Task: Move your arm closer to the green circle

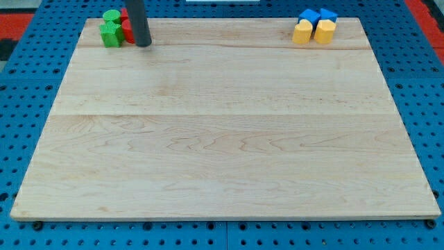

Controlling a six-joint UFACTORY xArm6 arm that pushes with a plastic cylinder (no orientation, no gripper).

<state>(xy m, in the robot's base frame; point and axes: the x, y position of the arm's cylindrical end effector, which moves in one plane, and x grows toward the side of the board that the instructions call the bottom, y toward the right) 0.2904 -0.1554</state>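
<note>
The green circle (110, 15) lies at the board's top left corner. A second green block (111, 33), star-like in shape, sits just below it. Red blocks (127, 28) sit right of the green ones, partly hidden behind the rod. My tip (143, 44) rests on the board just right of the red blocks, a short way to the lower right of the green circle. The rod rises out of the view's top.
Two blue blocks (317, 15) and two yellow blocks (313, 32) cluster at the board's top right. The wooden board (222, 139) lies on a blue pegboard table with red patches at the corners.
</note>
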